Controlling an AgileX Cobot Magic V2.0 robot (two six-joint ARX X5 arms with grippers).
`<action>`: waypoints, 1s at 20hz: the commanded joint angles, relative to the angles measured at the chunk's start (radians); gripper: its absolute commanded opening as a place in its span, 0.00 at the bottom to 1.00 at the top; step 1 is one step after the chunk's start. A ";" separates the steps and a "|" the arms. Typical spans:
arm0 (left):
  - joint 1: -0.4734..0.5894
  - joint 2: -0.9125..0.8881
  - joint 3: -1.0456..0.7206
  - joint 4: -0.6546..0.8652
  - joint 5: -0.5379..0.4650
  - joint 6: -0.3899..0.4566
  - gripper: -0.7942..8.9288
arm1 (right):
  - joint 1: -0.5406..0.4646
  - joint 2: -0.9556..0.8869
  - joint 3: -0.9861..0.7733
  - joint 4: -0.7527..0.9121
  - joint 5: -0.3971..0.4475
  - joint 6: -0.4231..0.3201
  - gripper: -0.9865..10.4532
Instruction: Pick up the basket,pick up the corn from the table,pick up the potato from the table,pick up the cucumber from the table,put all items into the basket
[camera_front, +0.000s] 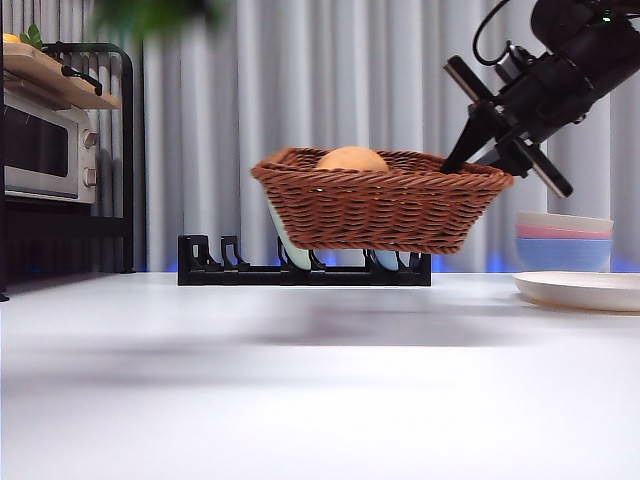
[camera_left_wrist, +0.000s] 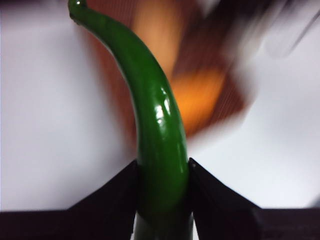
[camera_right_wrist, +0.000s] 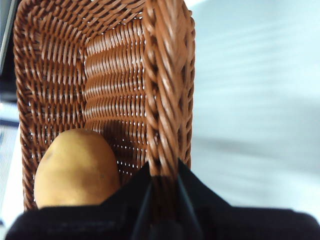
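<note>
The brown wicker basket (camera_front: 380, 205) hangs above the white table (camera_front: 300, 400). My right gripper (camera_front: 478, 150) (camera_right_wrist: 163, 170) is shut on its braided right rim (camera_right_wrist: 167, 85). The tan potato (camera_front: 352, 159) (camera_right_wrist: 75, 167) lies inside the basket. My left gripper (camera_left_wrist: 162, 167) is shut on the glossy dark green cucumber (camera_left_wrist: 157, 125), held over the blurred basket (camera_left_wrist: 220, 55). Beneath the cucumber, a blurred bright orange shape (camera_left_wrist: 200, 97), probably the corn, lies in the basket. The corn does not show in the front or right wrist views.
A black dish rack (camera_front: 210, 268) stands behind the basket. Stacked pastel bowls (camera_front: 563, 240) and a white plate (camera_front: 580, 290) sit at the right. A microwave (camera_front: 45, 145) on a black shelf stands at the far left. A blurred green shape (camera_front: 150, 10) crosses the top edge.
</note>
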 joint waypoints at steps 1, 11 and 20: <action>0.072 0.050 0.137 0.029 0.004 0.134 0.07 | 0.048 -0.002 0.014 0.011 -0.017 -0.003 0.08; 0.263 0.596 0.442 -0.063 0.192 0.354 0.08 | 0.218 -0.002 0.014 -0.008 -0.017 0.002 0.08; 0.291 0.634 0.452 -0.155 0.190 0.335 0.69 | 0.220 -0.002 0.014 -0.010 0.057 0.001 0.08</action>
